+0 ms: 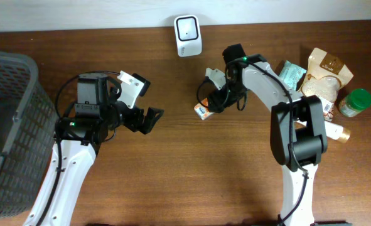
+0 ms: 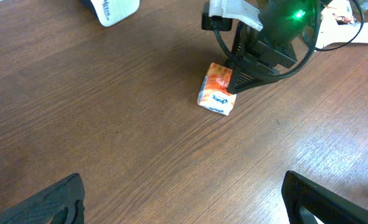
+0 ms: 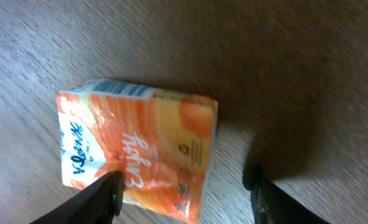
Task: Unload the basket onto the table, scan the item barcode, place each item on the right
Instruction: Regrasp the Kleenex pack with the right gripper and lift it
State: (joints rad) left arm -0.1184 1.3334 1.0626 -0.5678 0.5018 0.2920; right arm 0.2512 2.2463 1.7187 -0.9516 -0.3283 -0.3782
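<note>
The orange packet (image 1: 202,112) lies flat on the wooden table (image 1: 172,182), a little right of the overhead frame's centre and just below the white scanner (image 1: 188,36) that stands at the top edge; the two are near but not touching. The right gripper (image 3: 184,180) hangs directly over the packet with its jaws parted; in the right wrist view one finger overlaps the packet's lower left corner while the other stands clear of its right edge, so nothing is clamped and the packet rests on the wood alone. The left gripper (image 1: 149,119) sits left of centre, spread wide and empty, its fingers at the two lower corners of its own view and aimed across bare table at the packet. A grey basket (image 1: 9,125) fills the left edge, and other groceries (image 1: 323,75) crowd the right edge.

I judge the step in hand to be the grasp or regrasp of the packet ahead of scanning; a striped barcode shows along the packet's far edge in the right wrist view. The next move calls for a firm pinch across the packet's narrow sides, a lift, and a turn that brings the coded face square to the scanner's window; the soft wrapper may crumple or slip if squeezed at a corner.
</note>
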